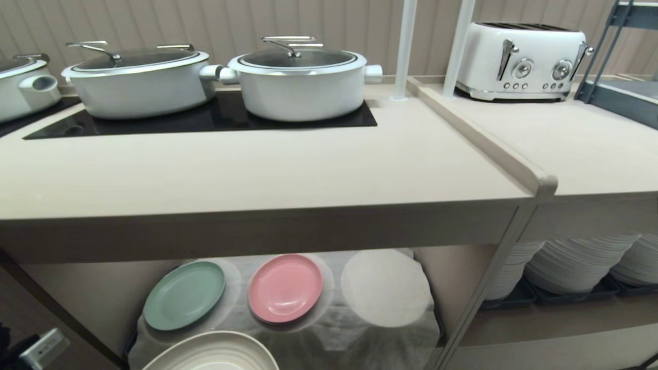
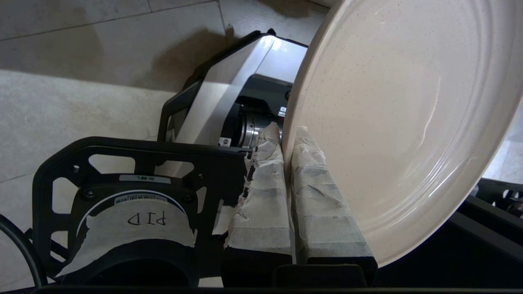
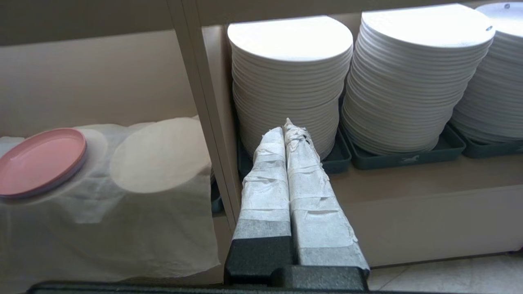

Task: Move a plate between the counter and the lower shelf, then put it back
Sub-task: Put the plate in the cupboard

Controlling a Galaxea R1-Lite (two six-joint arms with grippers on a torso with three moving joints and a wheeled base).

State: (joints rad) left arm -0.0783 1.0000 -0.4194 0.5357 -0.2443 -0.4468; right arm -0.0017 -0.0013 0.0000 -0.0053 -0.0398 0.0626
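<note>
Left wrist view shows me my left pincer (image 2: 288, 143) clamped on the round cream-beige plate's (image 2: 400, 118) rim, at the frame's right; right pincer (image 3: 288, 130) pressed closed, empty.

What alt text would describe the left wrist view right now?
The left end effector is shut on the rim of the cream plate, which stands tilted on edge between its taped fingers. Pale floor tiles and part of the robot's base lie beyond.
</note>
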